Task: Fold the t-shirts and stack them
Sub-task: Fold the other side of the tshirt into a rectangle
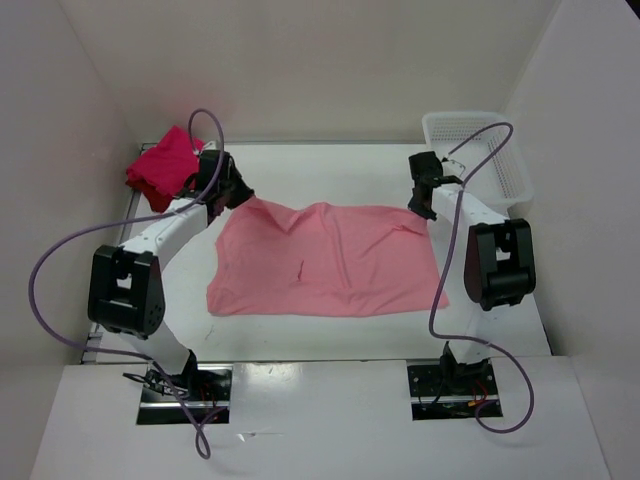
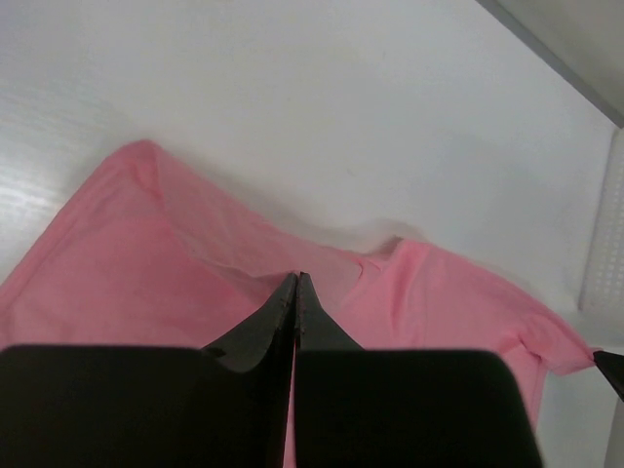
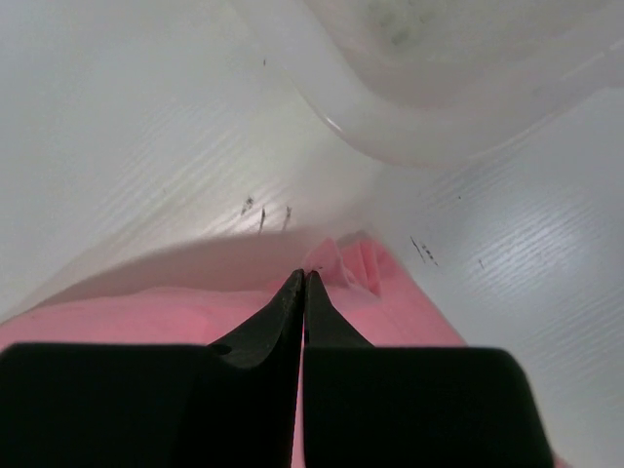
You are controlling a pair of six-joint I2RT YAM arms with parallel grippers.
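Note:
The light salmon pink t-shirt (image 1: 320,262) lies spread on the white table. My left gripper (image 1: 243,197) is shut on its far left corner; in the left wrist view the jaws (image 2: 295,277) meet on a ridge of pink cloth (image 2: 117,253). My right gripper (image 1: 425,212) is shut on its far right corner; in the right wrist view the jaws (image 3: 304,274) pinch a lifted fold of pink cloth (image 3: 390,304). A bright crimson bundle (image 1: 160,166) lies at the far left corner. I cannot tell a separate dark red shirt in it.
The white perforated basket (image 1: 480,150) stands at the far right against the wall; its rim (image 3: 439,107) is just beyond my right gripper. Purple cables loop off both arms. White walls close in the table on three sides.

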